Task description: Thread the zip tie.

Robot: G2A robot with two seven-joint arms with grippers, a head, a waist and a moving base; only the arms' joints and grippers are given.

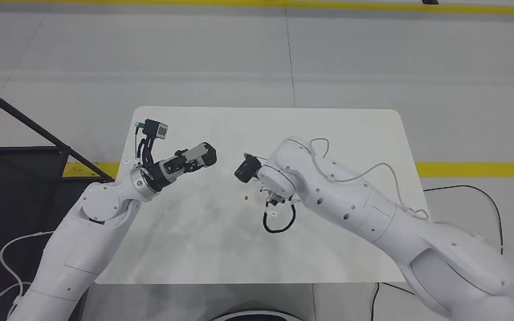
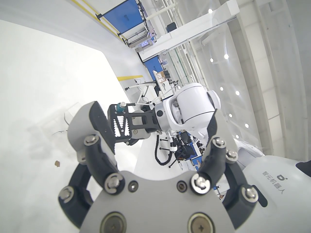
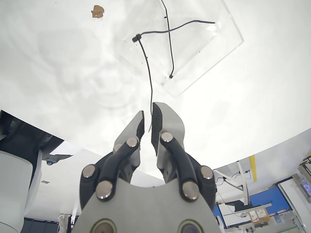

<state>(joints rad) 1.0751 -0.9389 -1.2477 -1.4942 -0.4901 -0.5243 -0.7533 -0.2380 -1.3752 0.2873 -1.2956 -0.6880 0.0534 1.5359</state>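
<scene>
A black zip tie (image 3: 147,59) hangs out from my right gripper (image 3: 148,116), which is slightly open around its thin tail end. Its strap runs to a small head (image 3: 136,38) over the edge of a clear tray (image 3: 233,32). A second black zip tie (image 3: 170,47) lies inside that tray, and another black strand (image 3: 192,22) crosses it. My left gripper (image 2: 155,120) is open with nothing between its fingers. It is held above the table and faces the right gripper (image 2: 116,122) a short way off. From above, the left gripper (image 1: 209,152) and the right gripper (image 1: 242,169) sit clearly apart over the table.
The white table (image 1: 345,136) is bare around both arms. A small brown scrap (image 3: 98,12) lies on it beside the tray. Black fabric and a dark bar stand off the table's left edge (image 1: 32,184).
</scene>
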